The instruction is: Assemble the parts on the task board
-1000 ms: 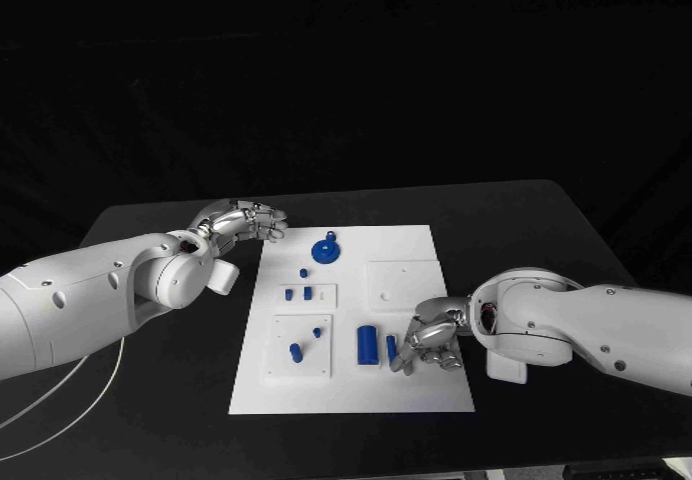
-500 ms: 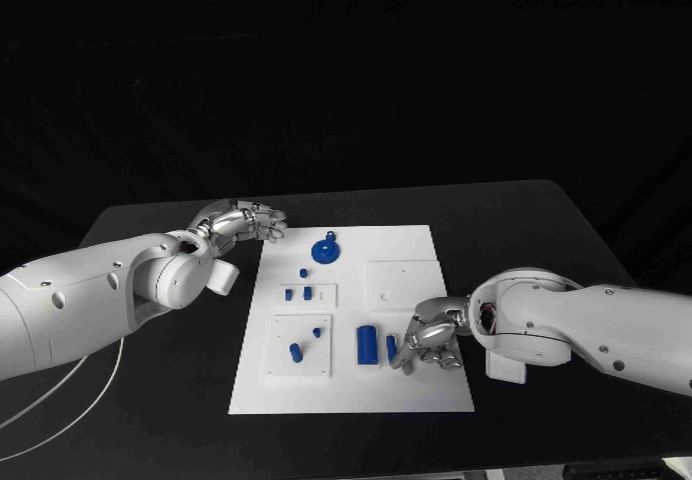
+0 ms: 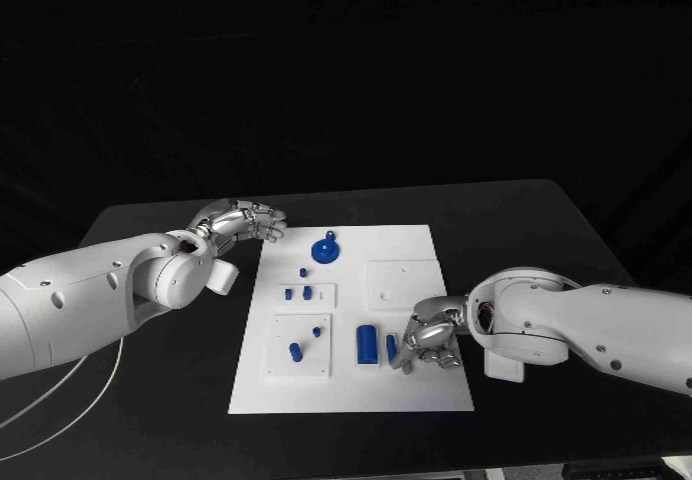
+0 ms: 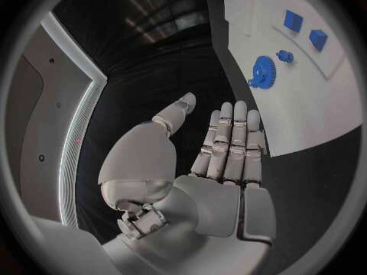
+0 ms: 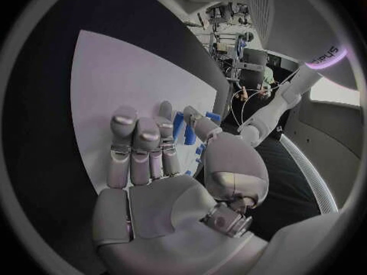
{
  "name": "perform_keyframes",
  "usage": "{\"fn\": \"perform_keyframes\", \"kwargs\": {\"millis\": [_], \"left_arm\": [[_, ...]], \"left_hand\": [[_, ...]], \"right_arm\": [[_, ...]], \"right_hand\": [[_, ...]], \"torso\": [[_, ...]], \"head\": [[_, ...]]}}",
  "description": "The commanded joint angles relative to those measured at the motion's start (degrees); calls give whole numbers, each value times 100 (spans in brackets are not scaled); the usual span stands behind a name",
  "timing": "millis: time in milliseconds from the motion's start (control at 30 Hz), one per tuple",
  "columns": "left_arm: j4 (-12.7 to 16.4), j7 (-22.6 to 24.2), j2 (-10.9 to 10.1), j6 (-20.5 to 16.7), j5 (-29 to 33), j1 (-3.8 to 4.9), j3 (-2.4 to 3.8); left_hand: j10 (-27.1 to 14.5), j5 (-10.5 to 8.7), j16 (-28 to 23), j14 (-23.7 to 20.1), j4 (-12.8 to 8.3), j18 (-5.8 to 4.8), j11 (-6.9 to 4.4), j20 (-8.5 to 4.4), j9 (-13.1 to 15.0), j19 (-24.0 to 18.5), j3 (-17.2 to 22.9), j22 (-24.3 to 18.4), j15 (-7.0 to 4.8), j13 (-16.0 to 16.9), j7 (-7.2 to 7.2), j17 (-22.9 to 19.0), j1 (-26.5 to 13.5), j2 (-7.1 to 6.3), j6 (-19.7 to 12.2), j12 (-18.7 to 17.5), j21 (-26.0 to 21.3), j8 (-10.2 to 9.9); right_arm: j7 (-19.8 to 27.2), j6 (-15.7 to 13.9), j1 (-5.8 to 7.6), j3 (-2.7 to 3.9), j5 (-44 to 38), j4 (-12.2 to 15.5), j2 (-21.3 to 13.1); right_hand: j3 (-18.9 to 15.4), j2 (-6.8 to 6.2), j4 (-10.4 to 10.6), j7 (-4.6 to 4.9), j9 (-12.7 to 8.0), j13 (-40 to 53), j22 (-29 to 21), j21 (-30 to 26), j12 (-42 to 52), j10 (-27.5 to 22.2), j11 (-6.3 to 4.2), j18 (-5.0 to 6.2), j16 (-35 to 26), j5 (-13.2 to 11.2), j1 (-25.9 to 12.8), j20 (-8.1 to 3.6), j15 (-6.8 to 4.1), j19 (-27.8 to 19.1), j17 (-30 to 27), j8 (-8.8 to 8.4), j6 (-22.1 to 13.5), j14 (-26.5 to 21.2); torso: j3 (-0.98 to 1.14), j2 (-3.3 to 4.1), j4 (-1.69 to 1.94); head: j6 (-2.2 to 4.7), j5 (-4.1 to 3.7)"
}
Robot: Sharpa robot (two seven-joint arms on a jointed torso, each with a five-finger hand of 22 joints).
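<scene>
The white task board [image 3: 418,385] lies in the middle of the table. On it are a blue gear [image 3: 327,249] at the back, a small blue peg [image 3: 304,271], two small blue blocks [image 3: 297,293], another blue peg [image 3: 296,351], a thick blue cylinder [image 3: 368,344] and a thin blue pin [image 3: 391,347]. My right hand [image 3: 430,340] is over the board's right front, its fingertips right beside the thin pin, fingers apart and holding nothing. The right wrist view shows the hand [image 5: 153,159] with its fingers curled above the board [image 5: 115,73], the blue pieces [image 5: 178,127] just beyond its thumb. My left hand [image 3: 248,220] hovers off the board's back left corner, empty.
In the left wrist view the left hand [image 4: 222,146] has its fingers straight, and the gear [image 4: 263,73] and the blocks [image 4: 293,19] lie on the board [image 4: 306,116] beyond them. Raised white plates [image 3: 401,280] sit on the board. Black table surrounds the board.
</scene>
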Motion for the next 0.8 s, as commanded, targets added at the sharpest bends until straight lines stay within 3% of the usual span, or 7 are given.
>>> {"fn": "perform_keyframes", "kwargs": {"millis": [33, 433, 600, 800], "left_arm": [[12, 32, 0, 81, -27, 1, 3], [7, 24, -1, 83, -37, 1, 3], [9, 21, -4, 90, -45, 1, 3], [8, 18, -5, 92, -45, 2, 3]], "left_hand": [[-26, -24, -34, 22, 7, 100, 5, 17, -9, 17, 10, 6, 37, -10, -7, 7, -13, -5, -42, 7, -26, 34], [-25, -28, -37, 23, 9, 99, 6, 18, -9, 19, 8, 10, 38, -10, -7, 13, -16, -4, -42, 8, -28, 35], [-25, -36, -44, 25, -12, 100, 5, 17, -10, 20, 12, 17, 37, -10, -8, 25, 8, -11, -42, 8, -34, 37], [-25, -40, -48, 26, -8, 99, 6, 19, -10, 22, 8, 20, 38, -10, -7, 29, 1, -10, -42, 9, -37, 38]], "right_arm": [[-75, -141, -43, -35, -233, -43, 29], [-25, -468, -43, -34, -259, -63, 78], [-76, -412, -43, -34, -234, -70, 74], [-154, -258, -43, -34, -190, -78, 50]], "right_hand": [[175, 36, -28, -18, 7, 8, 14, 28, 26, 43, -38, 84, 11, -29, 165, -50, -32, 4, 12, 36, 37, 13], [343, 131, 78, -26, 20, 12, 32, 71, 46, 104, -45, 84, 41, -30, 196, -4, -24, 44, 23, 64, 97, 38], [332, 85, 210, -31, 20, 12, 34, 78, 43, 116, -49, 84, 48, -30, 68, 8, -27, 49, 25, 65, 108, 39], [313, -17, 225, -30, 18, 13, 38, 84, 38, 114, -49, 84, 50, -30, 9, 3, -31, 47, 24, 59, 100, 37]], "torso": [[2, 2, -2], [1, 3, 4], [0, 3, 2], [0, 1, 0]], "head": [[-3, 1], [-2, -9], [-3, -4], [-3, -5]]}}
